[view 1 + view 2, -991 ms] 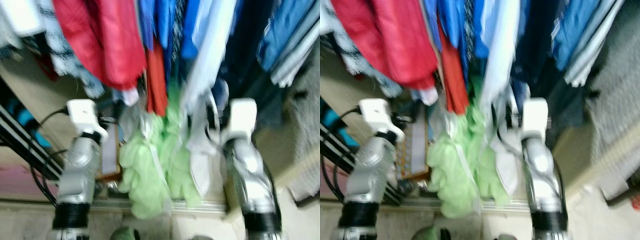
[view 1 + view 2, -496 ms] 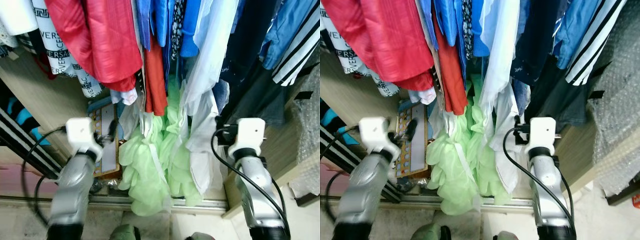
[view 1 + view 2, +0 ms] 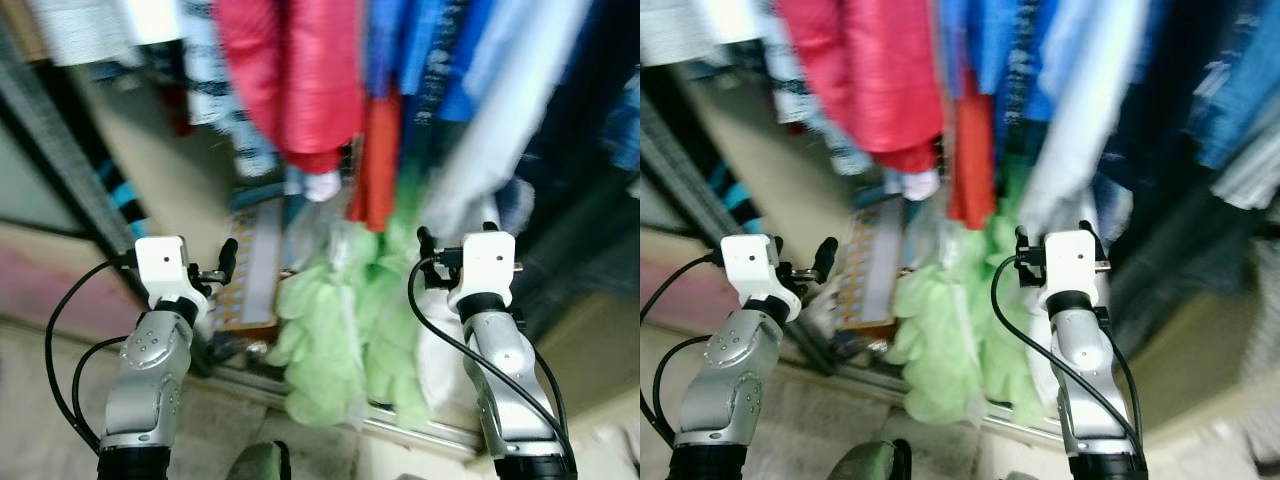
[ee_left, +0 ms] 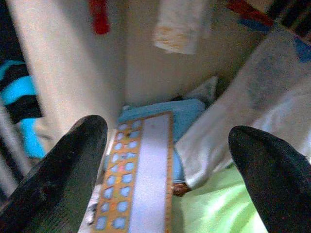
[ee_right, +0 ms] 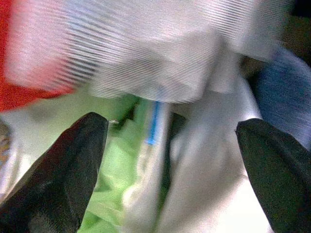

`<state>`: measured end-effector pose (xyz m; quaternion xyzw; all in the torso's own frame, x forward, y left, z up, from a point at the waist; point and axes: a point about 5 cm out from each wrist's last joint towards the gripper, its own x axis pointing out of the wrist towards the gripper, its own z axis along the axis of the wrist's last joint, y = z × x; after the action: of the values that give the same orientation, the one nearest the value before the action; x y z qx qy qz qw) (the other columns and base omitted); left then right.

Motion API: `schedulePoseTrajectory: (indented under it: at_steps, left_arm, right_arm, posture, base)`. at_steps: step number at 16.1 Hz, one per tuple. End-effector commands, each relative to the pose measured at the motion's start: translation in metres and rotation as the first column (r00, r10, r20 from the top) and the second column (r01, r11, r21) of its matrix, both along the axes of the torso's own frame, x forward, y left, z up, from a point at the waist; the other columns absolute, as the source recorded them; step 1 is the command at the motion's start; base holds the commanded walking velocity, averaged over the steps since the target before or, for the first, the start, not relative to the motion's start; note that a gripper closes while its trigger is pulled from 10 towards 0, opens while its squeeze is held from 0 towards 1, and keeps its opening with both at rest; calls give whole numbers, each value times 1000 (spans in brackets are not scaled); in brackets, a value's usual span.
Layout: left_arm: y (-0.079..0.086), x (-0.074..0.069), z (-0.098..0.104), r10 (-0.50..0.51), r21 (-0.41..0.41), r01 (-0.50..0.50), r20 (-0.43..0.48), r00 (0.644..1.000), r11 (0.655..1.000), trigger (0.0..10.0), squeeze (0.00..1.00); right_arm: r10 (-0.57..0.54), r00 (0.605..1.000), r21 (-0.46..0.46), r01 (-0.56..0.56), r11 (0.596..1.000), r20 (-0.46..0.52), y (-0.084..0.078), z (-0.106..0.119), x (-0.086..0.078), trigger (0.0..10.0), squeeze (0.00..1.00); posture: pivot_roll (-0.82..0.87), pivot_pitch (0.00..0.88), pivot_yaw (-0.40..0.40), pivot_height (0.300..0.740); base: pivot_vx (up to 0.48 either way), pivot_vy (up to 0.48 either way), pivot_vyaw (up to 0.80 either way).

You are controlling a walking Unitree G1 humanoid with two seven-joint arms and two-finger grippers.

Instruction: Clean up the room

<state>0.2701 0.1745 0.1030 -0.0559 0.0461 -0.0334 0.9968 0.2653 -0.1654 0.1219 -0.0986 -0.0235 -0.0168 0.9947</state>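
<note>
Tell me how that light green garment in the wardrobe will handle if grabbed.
The light green garment hangs in soft bunched folds, so it is probably floppy and light. It trails down to the wardrobe's sliding track, so it may drag or snag there.

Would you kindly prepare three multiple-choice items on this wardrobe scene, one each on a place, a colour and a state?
1. Where does the patterned board lie?
A. On the wardrobe floor beside the green garment
B. On a hanger
C. In the right tool

2. What colour is the garment hanging lowest between the arms?
A. Black
B. Light green
C. Yellow

3. How do the left tool fingers stand?
A. Shut on cloth
B. Apart, holding nothing
C. Shut on the board

Answers: 1 A, the left wrist view shows it down by the wall; 2 B, pale green folds; 3 B, a wide gap between fingers.
</note>
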Motion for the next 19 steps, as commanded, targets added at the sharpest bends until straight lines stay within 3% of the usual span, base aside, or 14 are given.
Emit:
schedulePoseTrajectory:
  at_steps: [1, 7, 12, 19]
  left_arm:
    - [0, 3, 5, 0, 13, 0, 14, 1000, 1000, 10000, 0]
    - [-4, 8, 7, -9, 16, 9, 26, 1000, 1000, 10000, 0]
    - [-6, 10, 6, -11, 29, 11, 20, 1000, 1000, 10000, 0]
    - [-10, 23, 11, 14, 41, -15, 26, 1000, 999, 10000, 0]
  right_arm:
    - [35, 999, -20, -34, 999, 40, 7, 9, -2, 10000, 0]
    - [76, 996, -36, -75, 997, 47, 14, 10, 1, 10000, 0]
    - [46, 999, 37, -46, 998, 13, 8, 4, 8, 10000, 0]
    - [55, 997, 46, -58, 997, 61, 12, 16, 29, 10000, 0]
  posture:
    - [-17, 0, 36, 740]
    - [-9, 0, 27, 740]
    - [-5, 0, 33, 740]
    - [2, 0, 32, 740]
  base:
    - [0, 0, 800]
    - [0, 0, 800]
    - [0, 0, 800]
    - [0, 0, 794]
